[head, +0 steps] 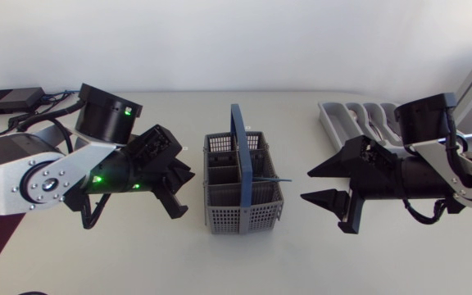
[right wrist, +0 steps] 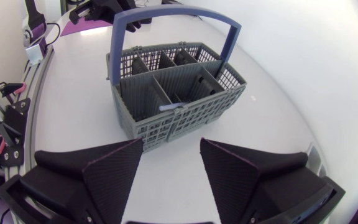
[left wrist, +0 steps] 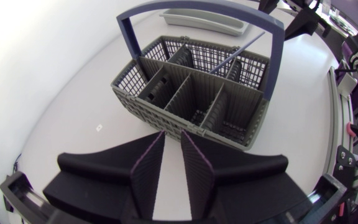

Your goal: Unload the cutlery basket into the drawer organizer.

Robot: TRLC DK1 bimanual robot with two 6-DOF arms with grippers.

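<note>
A white table (head: 236, 266) is shown; a grey cutlery basket (head: 244, 218), a grey drawer organizer (head: 340, 123) and a small black box (head: 8, 100) are set directly on it.

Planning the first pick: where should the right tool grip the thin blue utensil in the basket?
Probably the utensil's free end, from the right: it leans over the basket's right wall toward the open right tool, while the handle stands close by its lower part.

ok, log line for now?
left pincer narrowly open, empty | right pincer open, empty | basket centre, one utensil visible inside | organizer right of basket
</note>
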